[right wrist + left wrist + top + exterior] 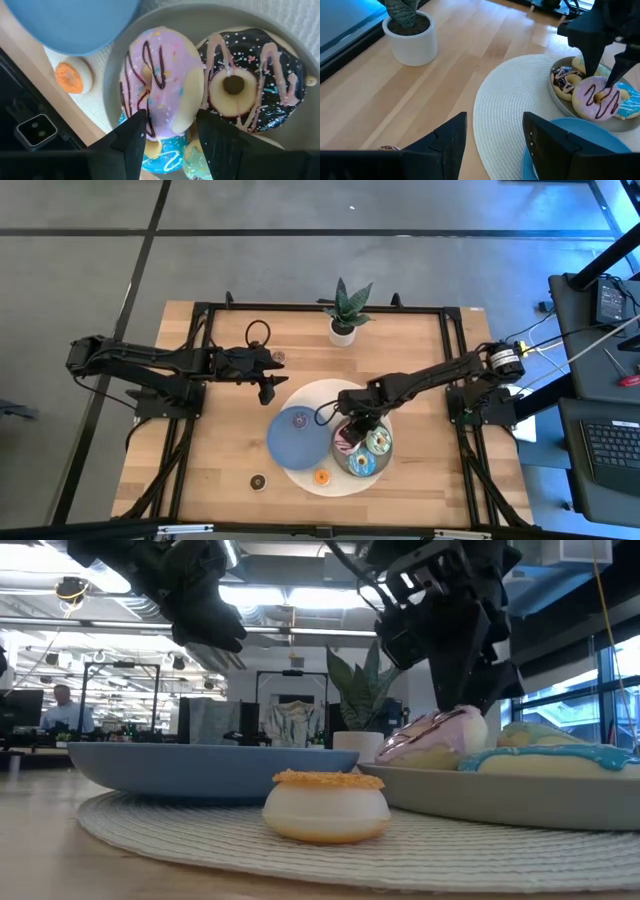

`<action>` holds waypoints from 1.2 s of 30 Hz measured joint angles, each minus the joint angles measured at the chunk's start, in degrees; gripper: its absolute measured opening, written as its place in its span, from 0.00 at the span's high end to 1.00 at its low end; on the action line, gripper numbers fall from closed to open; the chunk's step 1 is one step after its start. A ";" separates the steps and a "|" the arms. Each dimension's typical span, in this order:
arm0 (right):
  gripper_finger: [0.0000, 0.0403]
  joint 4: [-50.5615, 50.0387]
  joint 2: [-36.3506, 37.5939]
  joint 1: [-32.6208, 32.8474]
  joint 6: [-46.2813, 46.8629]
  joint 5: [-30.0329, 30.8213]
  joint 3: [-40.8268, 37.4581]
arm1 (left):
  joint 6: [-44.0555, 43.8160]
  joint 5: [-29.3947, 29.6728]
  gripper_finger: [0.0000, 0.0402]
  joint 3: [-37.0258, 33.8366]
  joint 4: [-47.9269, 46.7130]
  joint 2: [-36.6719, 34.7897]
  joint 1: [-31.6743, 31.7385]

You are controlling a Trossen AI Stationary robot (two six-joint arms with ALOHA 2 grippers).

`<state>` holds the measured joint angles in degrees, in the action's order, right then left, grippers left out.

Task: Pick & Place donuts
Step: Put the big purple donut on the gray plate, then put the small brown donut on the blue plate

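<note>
Blue donut (165, 159) (partly hidden under pink donut (162, 80))

High view: overhead, straight down, whole table (230, 460) and both arms covered. Low view: tabletop level, close to the white woven mat (300, 850), facing the room behind. Left wrist view: angled down across the mat toward the grey plate (560, 102). Right wrist view: directly above that plate, very close. All four share the mat.

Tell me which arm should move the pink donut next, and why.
Right. Its gripper already has its jaws straddling the pink donut in the grey plate; the left gripper hangs open, away beside the white mat.
</note>
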<state>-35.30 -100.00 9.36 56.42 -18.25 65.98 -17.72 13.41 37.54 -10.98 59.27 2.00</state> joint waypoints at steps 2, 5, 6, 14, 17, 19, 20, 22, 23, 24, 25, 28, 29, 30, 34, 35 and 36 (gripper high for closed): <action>0.57 -0.08 0.59 -0.10 0.01 -0.13 0.00 | 0.01 0.00 0.53 0.00 -0.01 0.00 0.00; 0.57 -0.74 1.21 -0.19 0.16 -0.29 0.02 | 0.07 0.00 0.54 0.00 -0.01 0.00 -0.01; 0.57 -0.81 1.37 -0.19 0.16 -0.28 0.02 | 0.16 0.00 0.54 0.00 -0.04 0.00 0.00; 0.57 -0.81 9.34 0.08 1.92 11.74 0.02 | 3.23 10.21 0.53 0.02 -7.05 -0.15 2.46; 0.57 -0.75 13.27 0.87 2.01 20.02 0.04 | -1.72 15.25 0.53 0.02 -11.88 0.11 6.33; 0.57 -0.54 15.31 1.36 1.81 23.79 0.07 | -2.95 14.03 0.53 0.02 -13.34 0.49 9.44; 0.57 -0.66 16.06 1.47 1.76 25.41 0.07 | -2.95 12.16 0.53 0.02 -13.88 0.97 11.12; 0.57 -0.57 17.21 1.46 1.71 28.24 0.07 | -2.30 7.23 0.53 0.02 -13.84 2.52 14.80; 0.57 -0.56 17.49 1.42 1.66 29.42 0.07 | -2.29 4.66 0.53 0.02 -13.61 3.75 16.88; 0.57 -0.54 17.65 1.37 1.65 30.44 0.07 | -2.62 2.27 0.53 0.02 -12.90 5.23 18.87; 0.57 -0.58 17.70 1.26 1.62 31.13 0.07 | -3.31 0.29 0.53 0.02 -12.38 6.93 20.79; 0.57 -0.55 17.72 0.84 1.62 31.71 0.07 | -5.38 -3.95 0.53 0.02 -11.07 12.07 25.25; 0.57 -0.55 17.72 0.82 1.62 31.71 0.07 | -5.59 -4.95 0.54 0.02 -10.90 13.70 26.30; 0.57 -0.55 17.72 0.76 1.62 31.72 0.07 | -5.58 -5.95 0.53 0.02 -10.56 15.30 27.14; 0.57 -0.46 17.71 0.77 1.62 31.73 0.07 | -5.57 -7.77 0.53 0.02 -5.62 20.82 28.31; 0.57 -0.45 17.70 0.77 1.63 31.71 0.07 | -5.55 -8.17 0.53 0.02 -4.16 21.93 28.33; 0.57 -0.46 17.71 0.77 1.65 31.71 0.07 | -5.57 -8.53 0.53 0.02 -2.85 22.82 28.32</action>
<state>-35.76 -82.29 10.13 58.07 13.45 66.04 -23.29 4.87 37.56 -13.83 82.08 30.32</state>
